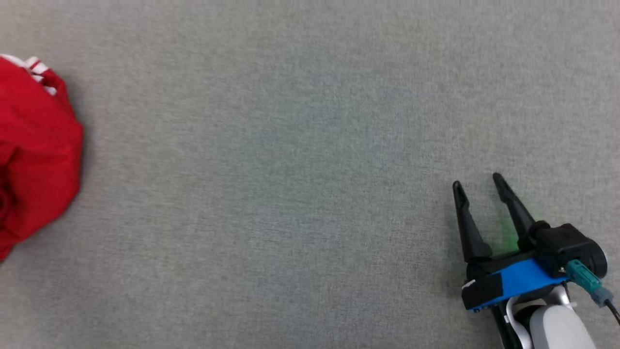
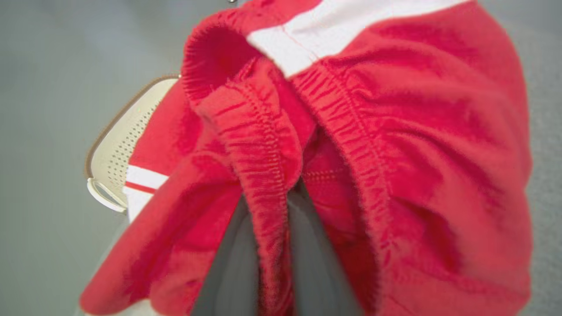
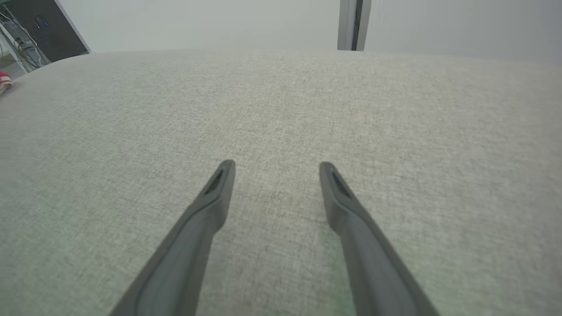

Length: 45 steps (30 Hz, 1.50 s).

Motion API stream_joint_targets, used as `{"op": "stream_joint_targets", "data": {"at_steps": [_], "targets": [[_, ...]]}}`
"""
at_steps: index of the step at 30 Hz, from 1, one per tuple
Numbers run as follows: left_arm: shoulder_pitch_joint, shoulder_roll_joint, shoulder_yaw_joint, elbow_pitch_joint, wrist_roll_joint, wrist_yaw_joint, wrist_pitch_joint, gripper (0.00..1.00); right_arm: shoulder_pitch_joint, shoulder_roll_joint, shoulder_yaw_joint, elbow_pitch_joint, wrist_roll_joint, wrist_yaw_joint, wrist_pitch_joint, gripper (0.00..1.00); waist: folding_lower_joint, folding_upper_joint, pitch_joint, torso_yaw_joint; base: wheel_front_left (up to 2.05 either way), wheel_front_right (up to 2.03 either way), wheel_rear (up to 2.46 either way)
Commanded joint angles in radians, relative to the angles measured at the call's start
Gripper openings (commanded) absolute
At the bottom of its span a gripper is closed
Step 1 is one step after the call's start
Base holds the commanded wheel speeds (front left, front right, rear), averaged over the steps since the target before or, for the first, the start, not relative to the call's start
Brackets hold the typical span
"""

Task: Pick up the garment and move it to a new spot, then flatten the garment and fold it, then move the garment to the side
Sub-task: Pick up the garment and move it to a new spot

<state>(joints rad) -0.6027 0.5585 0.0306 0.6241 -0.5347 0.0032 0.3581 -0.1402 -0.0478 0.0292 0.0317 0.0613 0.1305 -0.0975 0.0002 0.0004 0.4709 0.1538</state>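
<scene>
Listing what we see: red garment [image 2: 395, 175], waistband clamped in left gripper [image 2: 272, 197], left side of counter [image 1: 290, 194]; right gripper [image 1: 477, 180] spread empty, right side.

The head camera looks straight down on the grey table [image 1: 290, 169], the left wrist camera sits close against the red garment [image 2: 439, 153], and the right wrist camera skims low across the same table, that garment at its left edge.
</scene>
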Motion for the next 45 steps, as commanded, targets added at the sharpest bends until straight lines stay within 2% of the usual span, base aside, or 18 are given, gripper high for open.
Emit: {"op": "stream_joint_targets", "data": {"at_steps": [1,6,12,14,23,31,36,40,45], "targets": [[-0.032,0.022,0.0,-0.015,0.01,-0.006,-0.013,0.0,-0.012,-0.005,0.006,0.007,0.012,0.0,-0.008,1.0,-0.0002,-0.0004,-0.019,-0.004,0.0,0.0,0.0],[-0.074,0.062,-0.031,-0.085,0.049,-0.041,-0.055,0.0,-0.009,-0.005,0.028,0.066,0.055,0.0,-0.04,1.0,-0.0002,-0.0004,-0.118,0.005,0.0,0.0,0.0],[-0.153,0.114,-0.089,-0.222,0.083,-0.087,-0.034,0.0,0.021,-0.005,0.058,0.153,0.126,0.0,-0.087,1.0,-0.0002,-0.0004,-0.264,-0.011,0.0,0.0,0.0],[-0.183,0.115,-0.116,-0.276,0.087,-0.1,-0.016,0.0,0.029,-0.005,0.066,0.18,0.145,0.0,-0.101,1.0,-0.0002,-0.0004,-0.309,-0.027,0.0,0.0,0.0],[-0.306,0.021,-0.251,-0.502,0.057,-0.122,0.052,0.0,0.073,-0.005,0.065,0.252,0.188,0.0,-0.134,1.0,-0.0002,-0.0004,-0.441,-0.142,0.0,0.0,0.0],[-0.348,-0.081,-0.362,-0.579,-0.003,-0.128,0.105,0.0,0.085,-0.005,0.07,0.253,0.197,0.0,-0.133,1.0,-0.0002,-0.0004,-0.463,-0.276,0.0,0.0,0.0],[-0.296,-0.117,-0.428,-0.579,-0.006,-0.131,0.099,0.0,0.077,-0.005,0.067,0.247,0.2,0.0,-0.131,1.0,-0.0002,-0.0004,-0.442,-0.335,0.0,0.0,0.0],[-0.21,-0.187,-0.482,-0.54,-0.033,-0.13,0.058,0.0,0.062,-0.005,0.062,0.246,0.205,0.0,-0.135,1.0,-0.0002,-0.0004,-0.405,-0.381,0.0,0.0,0.0],[-0.103,-0.243,-0.588,-0.424,0.033,-0.119,-0.008,0.0,0.037,-0.005,0.059,0.247,0.22,0.0,-0.143,1.0,-0.0002,-0.0004,-0.35,-0.417,0.0,0.0,0.0]]}}
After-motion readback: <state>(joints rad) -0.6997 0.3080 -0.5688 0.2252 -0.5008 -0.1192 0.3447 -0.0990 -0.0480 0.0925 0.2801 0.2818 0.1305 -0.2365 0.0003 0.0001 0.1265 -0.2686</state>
